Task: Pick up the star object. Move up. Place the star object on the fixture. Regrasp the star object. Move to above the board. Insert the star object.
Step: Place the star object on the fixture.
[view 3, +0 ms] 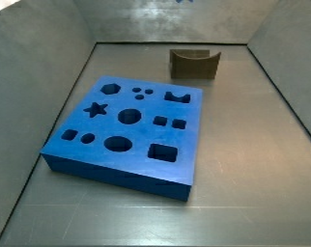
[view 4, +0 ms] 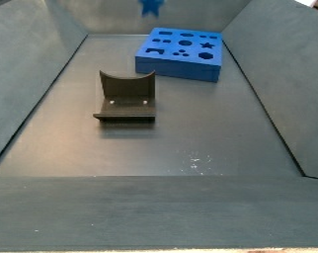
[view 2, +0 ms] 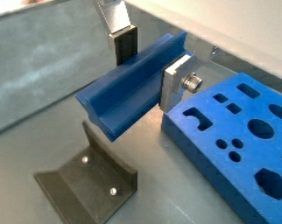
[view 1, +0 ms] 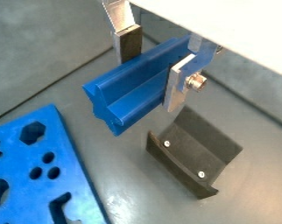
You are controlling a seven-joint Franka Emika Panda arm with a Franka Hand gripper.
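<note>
In both wrist views my gripper (view 1: pixel 153 70) (view 2: pixel 151 68) is shut on the star object (view 1: pixel 126 92) (view 2: pixel 120 96), a slim blue ridged peg. It is clamped across its width and hangs in the air, lying roughly level. Below it the fixture (view 1: pixel 193 150) (view 2: pixel 91 179), a dark notched block, stands on the grey floor. The board (view 1: pixel 32 166) (view 2: pixel 243 140), a thick blue slab with shaped holes, lies beside it. Both side views show the fixture (view 3: pixel 193 64) (view 4: pixel 124 97) and the board (view 3: pixel 113 176) (view 4: pixel 179 69). Only the peg's star-shaped end (view 4: pixel 150 6) shows at the picture's upper edge.
Grey sloping walls (view 3: pixel 42 106) (view 4: pixel 37 99) enclose the floor on all sides. The fixture stands apart from the board, with bare grey floor (view 4: pixel 189 148) between them and toward the near edge.
</note>
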